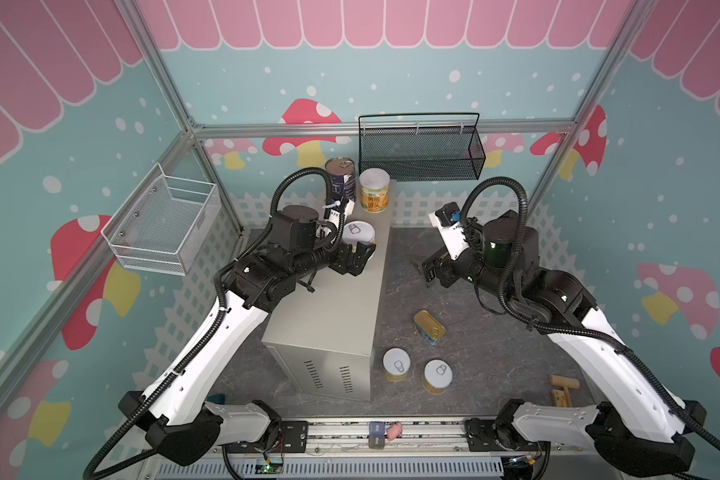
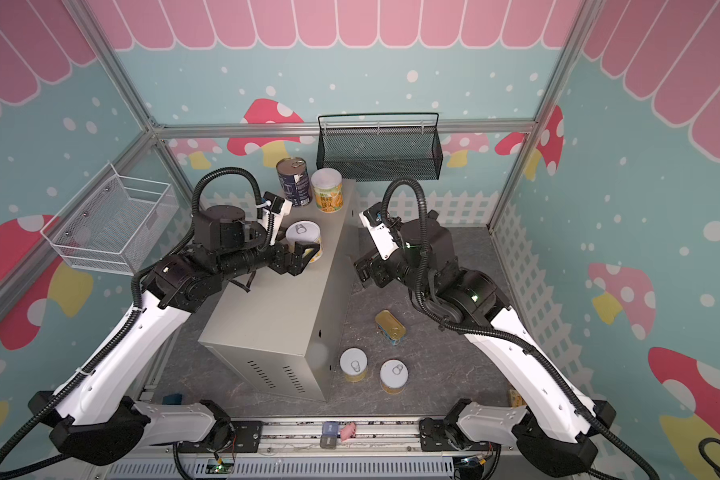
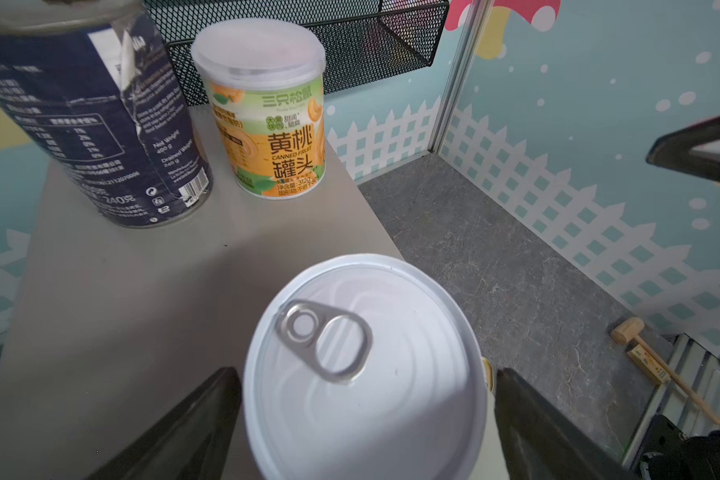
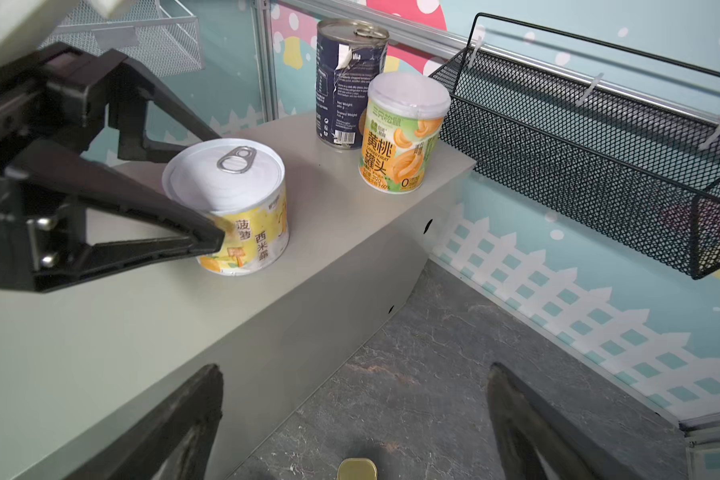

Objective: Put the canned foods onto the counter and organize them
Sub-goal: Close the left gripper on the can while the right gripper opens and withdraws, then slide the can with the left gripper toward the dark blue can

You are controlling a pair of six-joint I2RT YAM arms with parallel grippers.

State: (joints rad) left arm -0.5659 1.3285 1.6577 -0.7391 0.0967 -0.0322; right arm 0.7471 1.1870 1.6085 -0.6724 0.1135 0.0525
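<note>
1. The bench (image 1: 329,316) carries the navy can (image 1: 341,176), the white-lidded can (image 1: 374,191) and a pull-tab can (image 1: 358,235), all upright.
2. The left pincer (image 3: 364,374) straddles the pull-tab can; I cannot tell if it grips.
3. The right pincer (image 4: 354,370) is spread.
4. The flat tin (image 1: 430,327), a short can (image 1: 396,365) and its twin (image 1: 437,375) sit on the floor (image 1: 495,353).

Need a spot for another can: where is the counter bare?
Bare: the counter from the short can to its vented end. Crowded: the far end, with navy can, white-lidded can and left gripper straddling the short can.
</note>
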